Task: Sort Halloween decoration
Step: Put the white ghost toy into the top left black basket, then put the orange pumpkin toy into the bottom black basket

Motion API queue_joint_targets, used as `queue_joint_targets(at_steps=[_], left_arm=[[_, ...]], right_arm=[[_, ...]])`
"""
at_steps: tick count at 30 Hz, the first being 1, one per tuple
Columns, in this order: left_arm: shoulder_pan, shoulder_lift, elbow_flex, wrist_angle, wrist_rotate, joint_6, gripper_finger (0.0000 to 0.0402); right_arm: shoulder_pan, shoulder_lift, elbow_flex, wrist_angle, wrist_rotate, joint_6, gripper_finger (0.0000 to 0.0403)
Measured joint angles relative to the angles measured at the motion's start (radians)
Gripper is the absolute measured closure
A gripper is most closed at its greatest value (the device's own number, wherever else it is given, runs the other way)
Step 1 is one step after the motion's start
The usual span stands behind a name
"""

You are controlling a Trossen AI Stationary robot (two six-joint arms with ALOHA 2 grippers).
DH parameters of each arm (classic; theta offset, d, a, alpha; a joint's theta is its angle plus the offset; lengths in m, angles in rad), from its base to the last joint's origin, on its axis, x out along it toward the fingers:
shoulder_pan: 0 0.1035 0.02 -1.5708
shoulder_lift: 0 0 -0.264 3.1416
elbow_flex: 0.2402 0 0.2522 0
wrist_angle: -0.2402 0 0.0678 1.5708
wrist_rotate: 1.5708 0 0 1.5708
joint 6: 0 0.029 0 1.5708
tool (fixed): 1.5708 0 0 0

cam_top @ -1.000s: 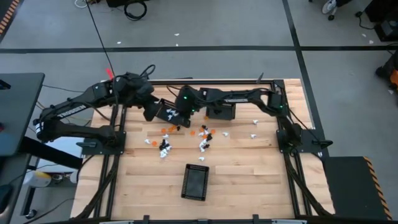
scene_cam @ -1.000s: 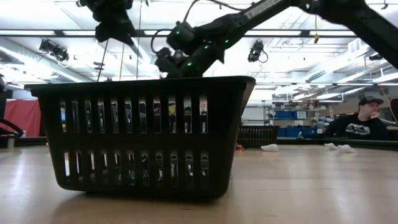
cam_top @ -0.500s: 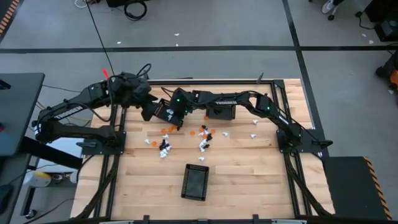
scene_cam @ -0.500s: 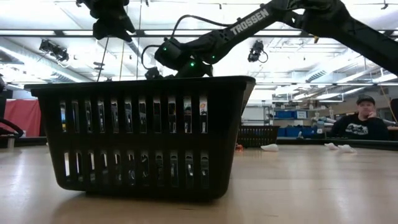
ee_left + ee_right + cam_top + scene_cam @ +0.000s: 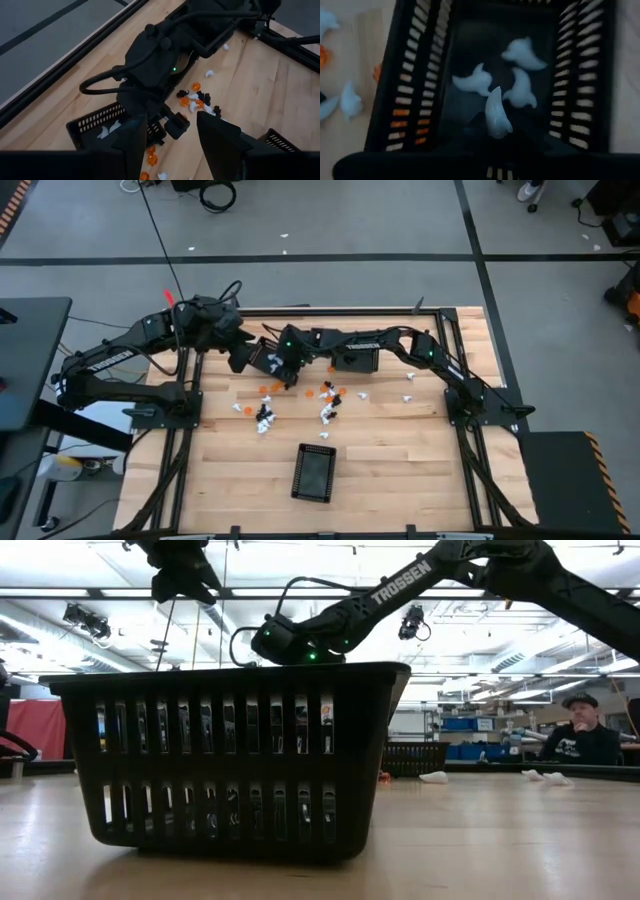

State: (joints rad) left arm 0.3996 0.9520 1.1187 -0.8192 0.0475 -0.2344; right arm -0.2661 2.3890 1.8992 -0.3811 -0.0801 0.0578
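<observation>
My right gripper [image 5: 497, 137] reaches across the table's far side and slants down over the far-left black mesh basket [image 5: 262, 360], shut on a white ghost-shaped trinket [image 5: 496, 116]. Three more white trinkets [image 5: 520, 55] lie on that basket's floor. Orange, white and black trinkets [image 5: 268, 410] lie scattered on the wood at mid-table. My left gripper [image 5: 167, 145] hangs open above the table's far left, with nothing between its fingers, facing the right arm's gripper [image 5: 172, 125]. In the low view the near basket hides the right fingertips. My right gripper pinches the white trinket by its near, lower end [image 5: 496, 129] between its two fingertips. The fingers slant down from the table's right side. The trinket sticks out past the fingertips over the basket's inside, clear of the three pieces on the floor.
A second black basket [image 5: 355, 360] stands at the far middle, and a third [image 5: 313, 473] toward the near edge, filling the low view [image 5: 230, 760]. A few white trinkets [image 5: 408, 395] lie toward the right. A person [image 5: 590, 730] sits beyond the table.
My right gripper has gone down toward the far-left basket and a little toward the table's left, tipping further downward.
</observation>
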Motion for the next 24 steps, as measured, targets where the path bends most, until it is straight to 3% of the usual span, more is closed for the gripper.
queue_joint_targets(at_steps=[15,24], left_arm=[[0.000,0.000,0.000,-0.001,0.000,-0.016,0.0219],[0.000,0.000,0.000,-0.001,-0.001,-0.007,0.0219]], right_arm=[[0.000,0.000,-0.007,0.014,-0.052,-0.016,0.0251],[-0.003,-0.042,0.101,-0.062,-0.048,-0.016,0.0235]])
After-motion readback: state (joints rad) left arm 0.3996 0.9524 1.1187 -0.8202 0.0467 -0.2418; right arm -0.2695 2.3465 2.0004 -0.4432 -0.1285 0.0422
